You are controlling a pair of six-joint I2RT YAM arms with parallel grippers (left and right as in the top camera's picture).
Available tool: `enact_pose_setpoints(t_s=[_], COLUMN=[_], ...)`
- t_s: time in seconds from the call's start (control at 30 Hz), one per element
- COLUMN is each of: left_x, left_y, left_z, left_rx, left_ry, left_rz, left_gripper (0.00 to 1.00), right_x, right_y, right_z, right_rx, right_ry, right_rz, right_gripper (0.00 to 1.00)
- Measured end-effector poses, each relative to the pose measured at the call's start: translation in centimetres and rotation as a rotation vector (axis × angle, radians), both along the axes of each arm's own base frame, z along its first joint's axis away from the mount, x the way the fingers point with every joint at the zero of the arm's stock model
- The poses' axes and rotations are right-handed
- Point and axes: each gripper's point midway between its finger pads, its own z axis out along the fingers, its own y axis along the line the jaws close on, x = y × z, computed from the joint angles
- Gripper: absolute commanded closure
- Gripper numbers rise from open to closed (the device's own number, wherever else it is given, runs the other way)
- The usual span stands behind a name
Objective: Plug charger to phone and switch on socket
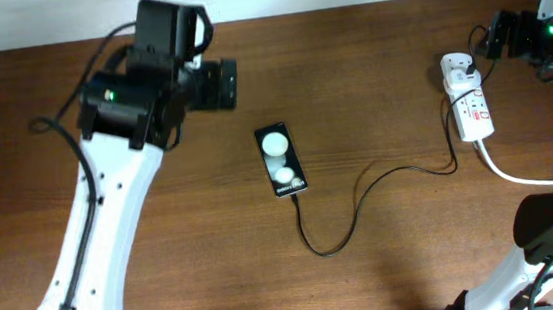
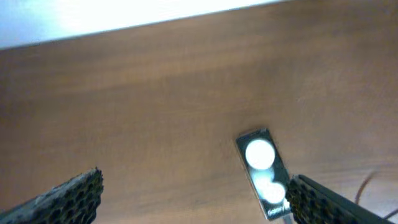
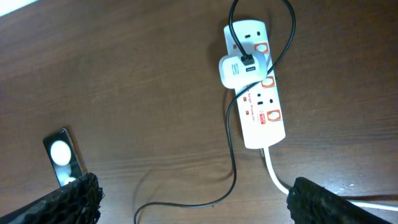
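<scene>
From overhead, the phone lies near the middle of the wooden table - a black glossy slab with two round white glare spots. The charger, a thin black cable, loops from the phone's lower end across to the white socket at the right edge. The left gripper hangs up-left of the phone and the right gripper sits just beside the socket's top.

In the left wrist view, the left gripper is spread wide with nothing between its fingers; the phone lies near the right finger.

In the right wrist view, the right gripper is likewise wide and empty. The socket shows red switch marks - a white adapter block is plugged in, with the cable trailing down. A thick white cord leaves the socket's lower end.
</scene>
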Motion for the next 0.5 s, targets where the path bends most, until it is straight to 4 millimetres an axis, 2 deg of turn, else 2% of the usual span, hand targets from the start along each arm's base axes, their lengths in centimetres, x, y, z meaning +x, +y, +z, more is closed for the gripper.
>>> enact_pose_setpoints(t_s=[0.1, 0.13, 0.2, 0.23, 0.33, 0.43, 0.5], left_x=[-1.9, -3.1, -3.8, -4.8, -5.4, -6.6, -8.1], left_y=[1.2, 2.2, 3.4, 4.3, 4.6, 4.9, 5.4], left_z=[-2.3, -3.0, -3.6, -4.3, -4.1, -3.5, -3.9], left_rx=[-0.014, -0.021, -0.049, -0.049, -0.073, -0.140, -0.184], left_ry=[-0.050, -0.075, -0.157, -0.183, -0.381, -0.655, -0.814], left_rz=[0.012, 0.028, 0.050, 0.060, 0.031, 0.025, 0.028], left_gripper=[0.01, 0.01, 0.02, 0.01, 0.01, 0.01, 0.01], right_x=[0.0, 0.0, 0.0, 0.0, 0.0, 0.0, 0.0], right_y=[0.0, 0.0, 0.0, 0.0, 0.0, 0.0, 0.0], right_z=[0.0, 0.0, 0.0, 0.0, 0.0, 0.0, 0.0], right_rx=[0.000, 0.000, 0.000, 0.000, 0.000, 0.000, 0.000], right_ry=[0.000, 0.000, 0.001, 0.000, 0.000, -0.001, -0.001], right_rz=[0.000, 0.000, -0.001, -0.001, 0.000, 0.000, 0.000], right_gripper=[0.01, 0.01, 0.01, 0.01, 0.01, 0.01, 0.01])
